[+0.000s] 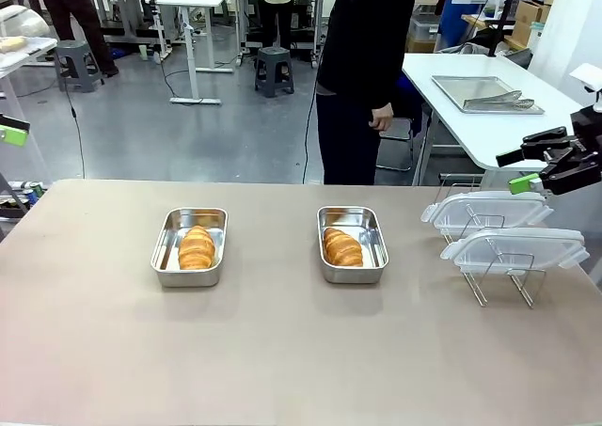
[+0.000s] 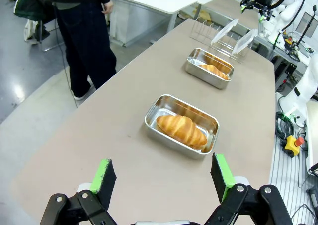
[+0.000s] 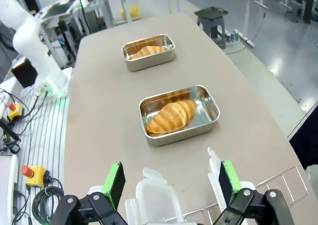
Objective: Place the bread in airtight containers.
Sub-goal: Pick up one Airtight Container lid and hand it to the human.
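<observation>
A tan table (image 1: pixel 282 351) stretches between the robot and a person (image 1: pixel 362 69) in dark clothes standing at its far edge. At the table's right end, a wire rack (image 1: pixel 478 290) holds two clear plastic lids leaning at a tilt: the far lid (image 1: pixel 484 212) and the near lid (image 1: pixel 515 249). Two uncovered steel tubs sit well apart at mid-table, the left tub (image 1: pixel 162 257) and the right tub (image 1: pixel 378 255) — each with one piece of bread lying inside, the left croissant (image 1: pixel 197 247) and the right croissant (image 1: pixel 341 247). The right gripper (image 1: pixel 519 170) hovers just above the far lid, jaws wide apart, gripping nothing. The left gripper (image 2: pixel 161 174) hangs above the table's left end, jaws likewise spread and empty, facing the left tub.
</observation>
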`<move>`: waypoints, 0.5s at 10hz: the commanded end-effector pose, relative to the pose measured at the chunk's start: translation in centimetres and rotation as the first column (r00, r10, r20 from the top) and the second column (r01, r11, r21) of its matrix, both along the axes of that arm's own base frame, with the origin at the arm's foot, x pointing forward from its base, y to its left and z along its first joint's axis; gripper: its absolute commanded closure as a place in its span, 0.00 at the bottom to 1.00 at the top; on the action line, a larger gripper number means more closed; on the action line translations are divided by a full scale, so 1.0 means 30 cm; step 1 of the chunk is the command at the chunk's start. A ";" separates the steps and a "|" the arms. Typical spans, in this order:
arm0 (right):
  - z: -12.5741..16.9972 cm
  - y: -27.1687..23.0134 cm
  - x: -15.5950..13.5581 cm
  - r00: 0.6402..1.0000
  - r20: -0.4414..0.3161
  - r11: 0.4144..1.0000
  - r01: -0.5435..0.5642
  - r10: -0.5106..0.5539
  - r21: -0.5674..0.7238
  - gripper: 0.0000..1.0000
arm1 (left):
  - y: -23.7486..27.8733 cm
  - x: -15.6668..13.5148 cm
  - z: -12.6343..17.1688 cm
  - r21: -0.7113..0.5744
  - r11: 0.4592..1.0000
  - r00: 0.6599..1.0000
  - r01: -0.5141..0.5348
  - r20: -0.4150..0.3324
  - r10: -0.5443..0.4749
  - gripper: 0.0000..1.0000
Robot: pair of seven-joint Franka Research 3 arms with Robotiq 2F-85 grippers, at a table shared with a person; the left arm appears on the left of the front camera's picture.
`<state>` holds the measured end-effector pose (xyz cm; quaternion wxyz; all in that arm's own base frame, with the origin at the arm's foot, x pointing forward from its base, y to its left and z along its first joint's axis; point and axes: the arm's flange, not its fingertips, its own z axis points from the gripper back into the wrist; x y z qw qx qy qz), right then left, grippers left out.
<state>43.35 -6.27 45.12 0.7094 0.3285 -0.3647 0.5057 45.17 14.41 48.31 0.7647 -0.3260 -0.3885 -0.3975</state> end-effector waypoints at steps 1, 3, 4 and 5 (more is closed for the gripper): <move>0.010 0.002 0.002 1.000 0.018 1.000 0.002 -0.003 0.015 0.00 | -0.004 -0.003 0.007 -0.004 1.000 1.000 0.007 0.008 -0.007 0.00; 0.010 0.002 0.002 1.000 0.018 1.000 0.002 -0.003 0.015 0.00 | -0.004 -0.003 0.007 -0.004 1.000 1.000 0.007 0.008 -0.007 0.00; 0.010 0.002 0.002 1.000 0.018 1.000 0.002 -0.003 0.015 0.00 | -0.004 -0.003 0.007 -0.004 1.000 1.000 0.007 0.008 -0.007 0.00; 0.010 0.002 0.002 1.000 0.018 1.000 0.002 -0.003 0.015 0.00 | -0.004 -0.003 0.007 -0.004 1.000 1.000 0.007 0.008 -0.007 0.00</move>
